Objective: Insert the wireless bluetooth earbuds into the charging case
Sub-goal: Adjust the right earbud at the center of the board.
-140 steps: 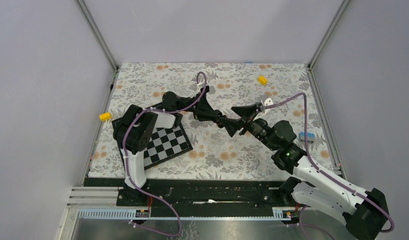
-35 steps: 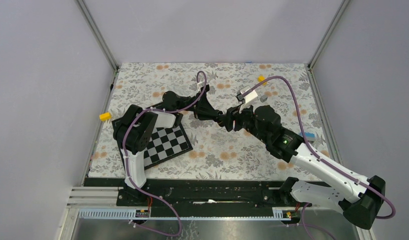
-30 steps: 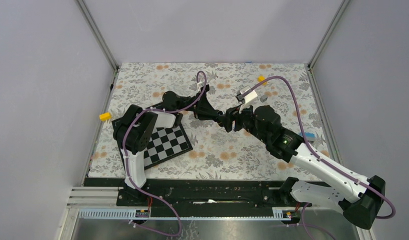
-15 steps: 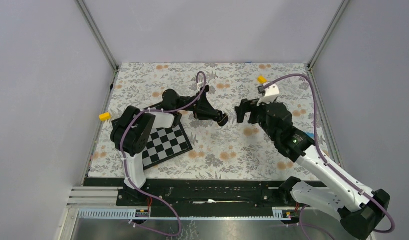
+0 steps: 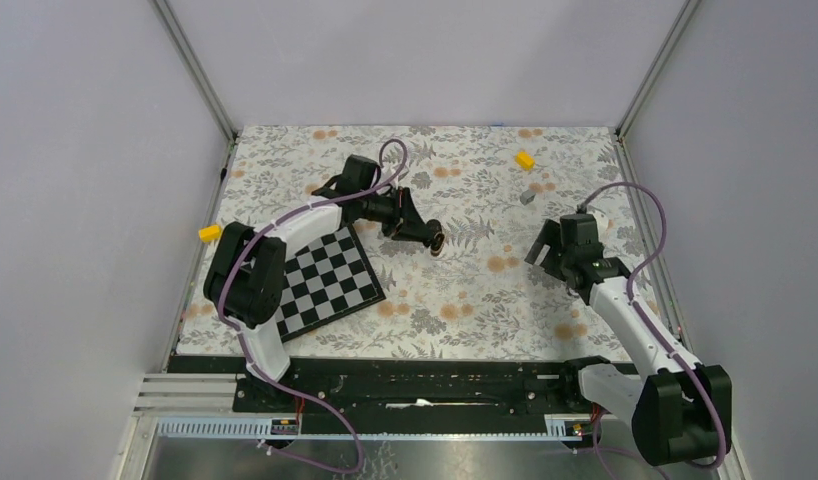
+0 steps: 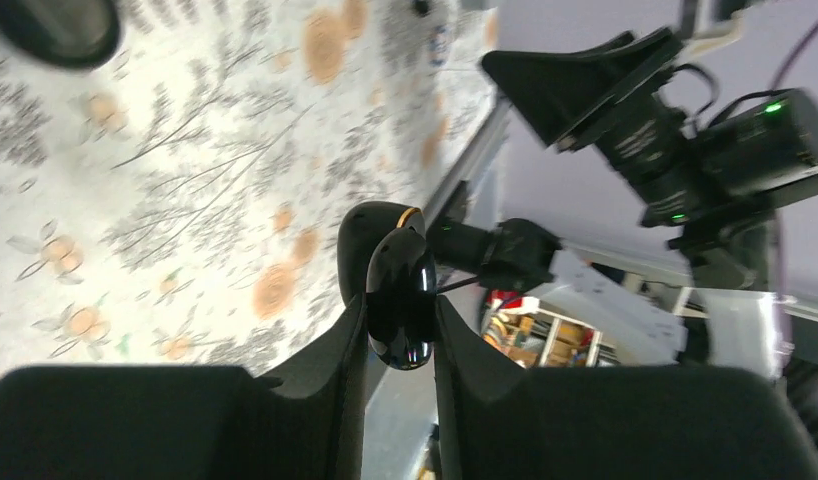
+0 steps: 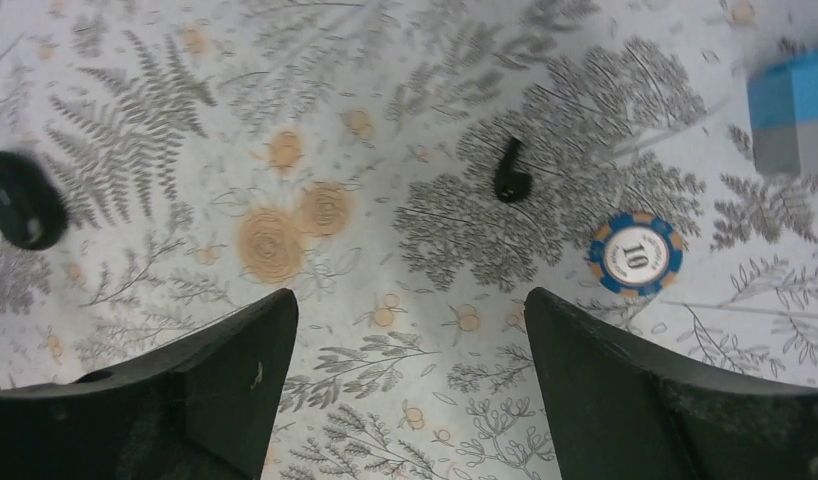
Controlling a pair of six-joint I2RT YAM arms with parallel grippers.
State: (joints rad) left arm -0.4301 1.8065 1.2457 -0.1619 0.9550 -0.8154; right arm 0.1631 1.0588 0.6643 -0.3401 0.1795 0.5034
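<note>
1. The coming move turns on the loose earbud (image 7: 510, 172). In the right wrist view it lies on the flowered cloth in the upper middle of the frame. That puts it ahead of the right gripper (image 7: 407, 310) and a little toward the right-hand finger, not centred in the gap.
2. The earbud's long axis runs nearly top to bottom in that frame, leaning slightly. My judgement is that the fingers would close across its narrow width once they are lined up over it.
3. A blue poker chip (image 7: 635, 252) sits near the earbud, lower right of it and not touching. A blue and grey block (image 7: 793, 110) is at the upper right edge.
4. A blurred dark oval (image 7: 23, 200) lies at the left edge of the frame. I cannot tell whether it is the second earbud.
5. The right arm is plainly the nearer one to the earbud. Its gripper is spread wide and has hold of nothing.
6. The case (image 6: 400, 295) is up off the cloth, pinched between the fingers of the left gripper (image 5: 432, 238). In the overhead view it is in the upper middle, well apart from the right arm.
7. The case shows an orange rim along its edge. Whether a bud already sits inside cannot be made out.
</note>
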